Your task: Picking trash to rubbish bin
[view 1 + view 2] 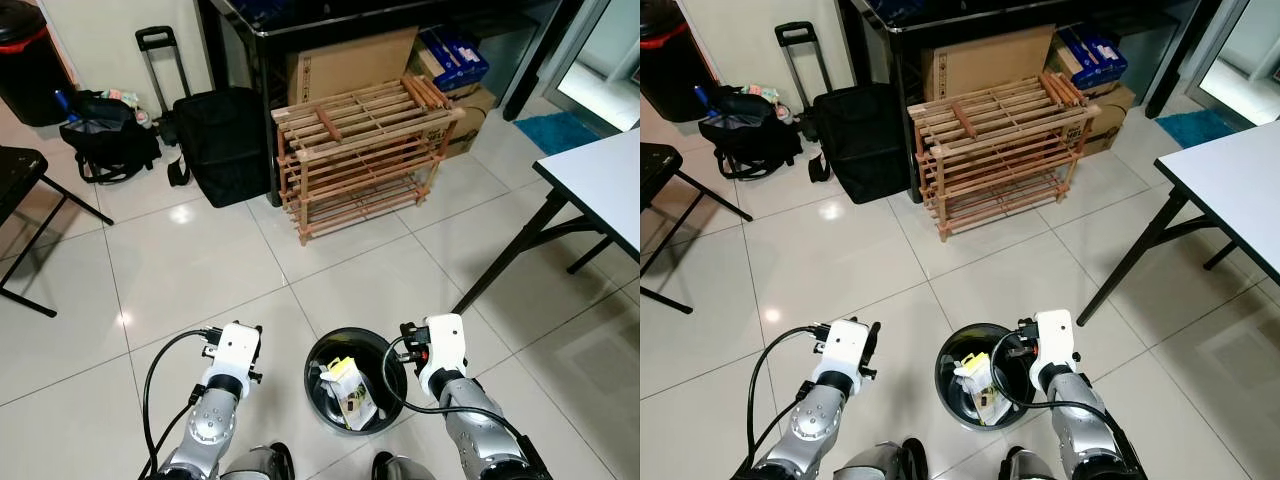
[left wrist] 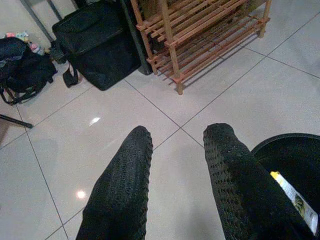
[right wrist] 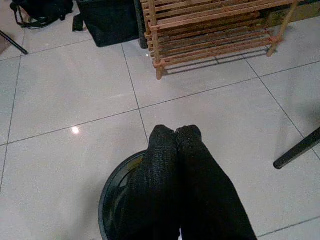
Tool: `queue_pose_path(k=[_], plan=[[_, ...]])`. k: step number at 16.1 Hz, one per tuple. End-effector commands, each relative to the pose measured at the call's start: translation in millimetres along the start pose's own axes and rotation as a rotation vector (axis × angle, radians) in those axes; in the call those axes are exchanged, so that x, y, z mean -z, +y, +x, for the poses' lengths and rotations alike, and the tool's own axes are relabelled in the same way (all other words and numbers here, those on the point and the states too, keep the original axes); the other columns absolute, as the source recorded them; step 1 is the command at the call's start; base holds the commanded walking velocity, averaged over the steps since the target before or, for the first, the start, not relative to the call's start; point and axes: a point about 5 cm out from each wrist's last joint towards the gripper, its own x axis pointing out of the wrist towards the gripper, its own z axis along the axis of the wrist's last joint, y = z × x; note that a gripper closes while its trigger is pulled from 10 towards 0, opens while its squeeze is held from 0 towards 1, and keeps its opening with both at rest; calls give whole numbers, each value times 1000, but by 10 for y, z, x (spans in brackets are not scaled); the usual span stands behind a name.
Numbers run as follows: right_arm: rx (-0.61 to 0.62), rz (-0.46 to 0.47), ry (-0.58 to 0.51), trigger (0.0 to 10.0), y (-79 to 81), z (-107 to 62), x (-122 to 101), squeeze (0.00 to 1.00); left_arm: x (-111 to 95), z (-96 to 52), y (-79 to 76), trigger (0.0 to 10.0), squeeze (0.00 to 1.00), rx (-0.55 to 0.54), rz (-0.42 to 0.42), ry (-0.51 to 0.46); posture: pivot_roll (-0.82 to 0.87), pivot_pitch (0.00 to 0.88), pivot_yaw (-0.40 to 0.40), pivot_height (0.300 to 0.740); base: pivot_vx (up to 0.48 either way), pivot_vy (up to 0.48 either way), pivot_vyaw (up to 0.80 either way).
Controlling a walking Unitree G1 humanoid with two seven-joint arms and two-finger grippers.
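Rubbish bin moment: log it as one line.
rubbish bin: on floor between arms, holds trash | left gripper: open, empty | right gripper: shut, empty, over bin rim

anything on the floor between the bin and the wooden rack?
Nothing: the stretch between the black rubbish bin and the wooden rack is bare white tile, as the left eye view and right wrist view both show.

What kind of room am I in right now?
Likely a home entry or storage corner: tiled floor, a wooden slatted shoe rack, a black trolley bag, and cardboard boxes under a dark table.
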Motion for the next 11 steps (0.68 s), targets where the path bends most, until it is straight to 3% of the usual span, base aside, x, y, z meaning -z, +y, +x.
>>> queue_pose_path(k=[1,6,11], plan=[[26,7,-10,10000,-35,3,-16,0,68,-45,-36,10000,0,13,5,26,-54,124,11,740,0,0,0],[26,7,-11,10000,-17,83,-81,0,55,-10,13,10000,0,-6,8,35,-38,99,12,740,0,0,0],[13,16,18,10000,97,97,-10,0,71,11,-76,10000,0,21,56,71,-34,46,5,740,0,0,0]])
